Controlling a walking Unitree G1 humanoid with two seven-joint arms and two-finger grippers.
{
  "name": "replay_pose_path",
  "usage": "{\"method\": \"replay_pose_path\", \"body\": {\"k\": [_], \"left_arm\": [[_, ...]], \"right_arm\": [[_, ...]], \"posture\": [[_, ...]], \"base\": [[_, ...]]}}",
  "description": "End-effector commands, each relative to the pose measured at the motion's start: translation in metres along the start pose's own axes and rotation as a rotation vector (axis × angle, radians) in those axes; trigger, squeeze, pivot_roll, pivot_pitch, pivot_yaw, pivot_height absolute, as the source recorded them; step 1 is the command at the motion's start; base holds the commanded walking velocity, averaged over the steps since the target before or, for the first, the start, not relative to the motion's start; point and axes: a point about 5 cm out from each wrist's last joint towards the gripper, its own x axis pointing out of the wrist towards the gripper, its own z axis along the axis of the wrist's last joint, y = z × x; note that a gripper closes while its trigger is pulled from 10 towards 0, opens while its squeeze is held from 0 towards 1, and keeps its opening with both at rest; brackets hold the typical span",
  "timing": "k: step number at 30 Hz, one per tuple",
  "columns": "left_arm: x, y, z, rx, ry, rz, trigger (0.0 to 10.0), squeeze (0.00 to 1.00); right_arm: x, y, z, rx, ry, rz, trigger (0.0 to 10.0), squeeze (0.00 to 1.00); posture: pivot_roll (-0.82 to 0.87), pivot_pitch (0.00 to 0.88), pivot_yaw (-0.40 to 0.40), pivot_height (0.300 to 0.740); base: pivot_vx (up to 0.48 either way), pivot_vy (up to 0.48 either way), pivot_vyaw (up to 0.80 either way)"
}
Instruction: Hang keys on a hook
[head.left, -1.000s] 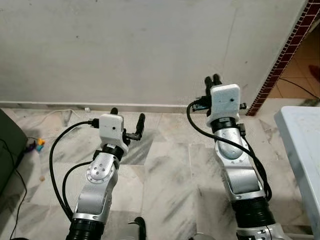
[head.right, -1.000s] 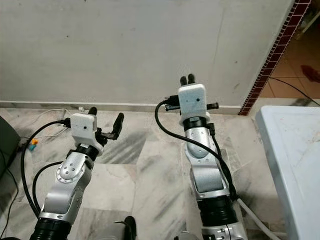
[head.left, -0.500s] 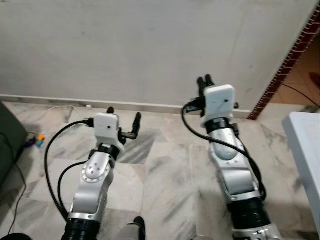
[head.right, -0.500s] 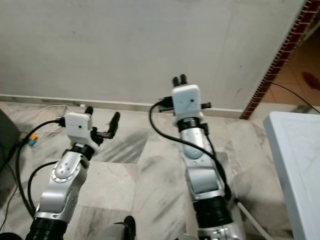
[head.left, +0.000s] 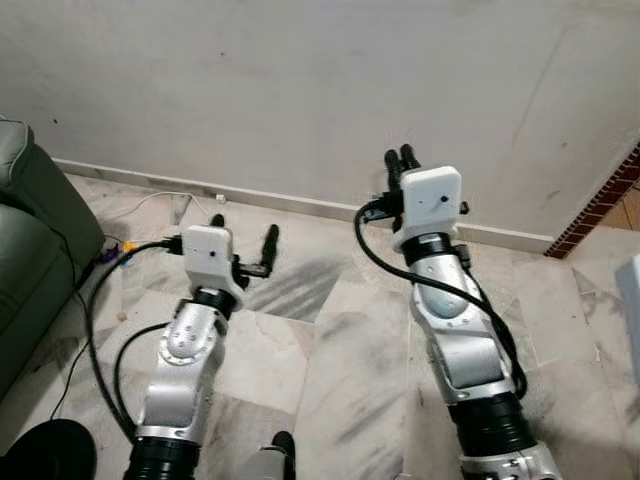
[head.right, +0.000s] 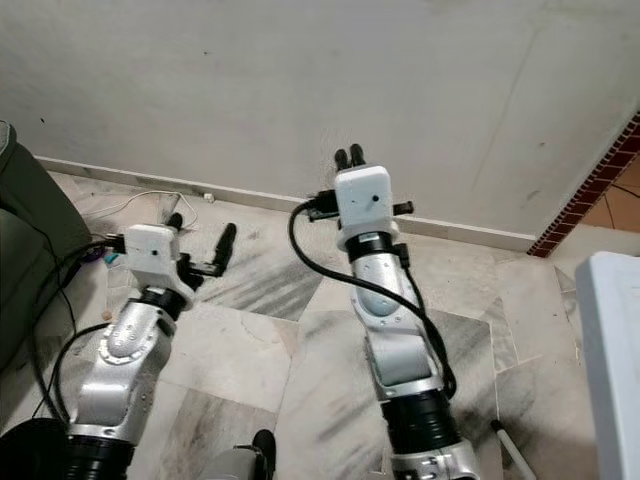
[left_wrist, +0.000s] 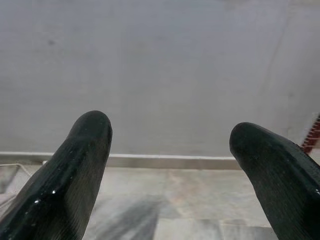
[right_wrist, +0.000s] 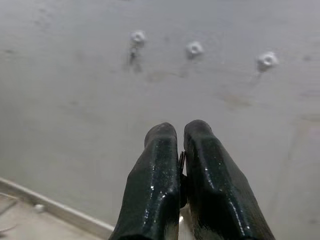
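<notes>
Green sofa (head.left: 35, 240) at far left against the wall (head.left: 300, 80). Left gripper (head.left: 243, 236) low before the wall, fingers spread wide, empty. Right gripper (head.left: 397, 162) raised nearer the wall, fingers pressed together; right wrist view adds something thin pinched between them, keys not identifiable, and three hooks (right_wrist: 194, 48) on the wall above.

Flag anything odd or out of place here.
Nothing damaged or spilled. Loose cables and small bits of clutter lie on the floor by the sofa. Three hooks on the wall look intact; right gripper points at them.
</notes>
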Motion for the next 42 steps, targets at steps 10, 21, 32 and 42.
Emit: {"method": "replay_pose_path", "body": {"k": [10, 21, 32, 42], "left_arm": [[-0.0026, 0.0061, 0.0050, -0.008, -0.016, -0.033, 10.0, 0.00], [-0.0039, 0.0045, 0.0028, -0.017, -0.008, -0.050, 10.0, 0.00], [-0.0043, 0.0038, 0.0031, -0.018, -0.008, -0.054, 10.0, 0.00], [-0.0063, 0.0031, 0.0005, -0.024, 0.004, -0.051, 10.0, 0.00]], "right_arm": [[0.0000, 0.0088, 0.0020, 0.030, -0.011, 0.014, 10.0, 0.00], [-0.0004, 0.0079, 0.0024, 0.026, -0.014, 0.014, 10.0, 0.00], [-0.0008, 0.0081, 0.0010, 0.030, -0.009, 0.013, 10.0, 0.00], [-0.0018, 0.0110, -0.0004, 0.035, -0.002, 0.029, 10.0, 0.00]], "posture": [[-0.04, 0.159, 0.042, 0.740], [-0.05, 0.156, 0.039, 0.740], [-0.04, 0.160, 0.042, 0.740], [-0.05, 0.165, 0.039, 0.740]], "base": [[0.397, 0.000, 0.00], [0.446, 0.000, 0.00], [0.446, 0.000, 0.00], [0.442, 0.000, 0.00]]}}
